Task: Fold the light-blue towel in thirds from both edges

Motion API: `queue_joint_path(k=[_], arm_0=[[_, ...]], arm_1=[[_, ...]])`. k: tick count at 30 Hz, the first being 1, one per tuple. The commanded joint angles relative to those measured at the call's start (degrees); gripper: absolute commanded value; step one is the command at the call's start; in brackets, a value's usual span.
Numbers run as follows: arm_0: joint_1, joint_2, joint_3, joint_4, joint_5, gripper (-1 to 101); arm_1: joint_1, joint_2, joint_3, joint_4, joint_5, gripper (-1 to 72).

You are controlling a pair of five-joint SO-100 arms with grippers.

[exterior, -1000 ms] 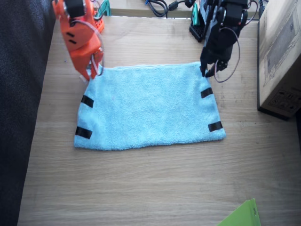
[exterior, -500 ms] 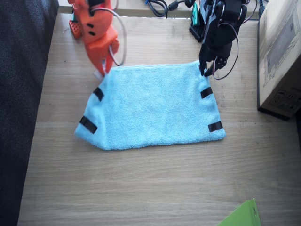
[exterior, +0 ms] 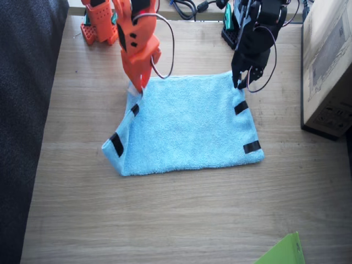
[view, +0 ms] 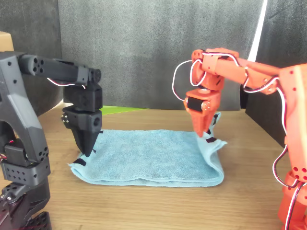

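The right pincer point(exterior: 138, 85), orange, is closed on a corner of the light-blue towel point(exterior: 187, 124) and holds it lifted, so the edge point(exterior: 122, 137) below it slopes up off the bench point(exterior: 165, 220). The fixed view shows two black tape strips point(exterior: 116, 144) on that raised side; the front view instead shows the cloth curling up beneath the same pincer point(view: 202, 130). The left pincer point(exterior: 240, 81), black, points down at the opposite far corner; in the front view point(view: 87, 151) its tips meet the towel point(view: 144, 160), but whether it grips cannot be told
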Motion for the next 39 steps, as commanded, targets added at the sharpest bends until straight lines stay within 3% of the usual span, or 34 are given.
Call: queue_joint_path(k=[1, 25, 26, 28, 29, 39], arm_0=[[0.3, 1.3, -2.4, 0.9, 0.4, 0], [-3.3, -4.0, -8.1, 1.9, -1.5, 0], [-3.5, -4.0, -8.3, 2.0, -1.5, 0], [-3.8, -4.1, -8.6, 2.3, -1.6, 0], [-4.0, -4.3, -9.0, 2.5, -1.6, 0], [-7.5, -8.4, -19.1, 7.0, -1.2, 0]], arm_1=[[0.5, -1.1, -2.7, 0.7, 0.2, 0.0], [12.5, -11.9, -15.7, 0.9, -0.2, 0.5], [12.7, -12.0, -16.3, 0.9, -0.1, 3.7], [13.0, -11.6, -16.7, 0.9, -0.4, 21.8], [13.0, -11.0, -17.1, 0.8, 0.2, 25.2], [5.5, -1.0, -16.3, 0.8, -0.2, 28.5]])
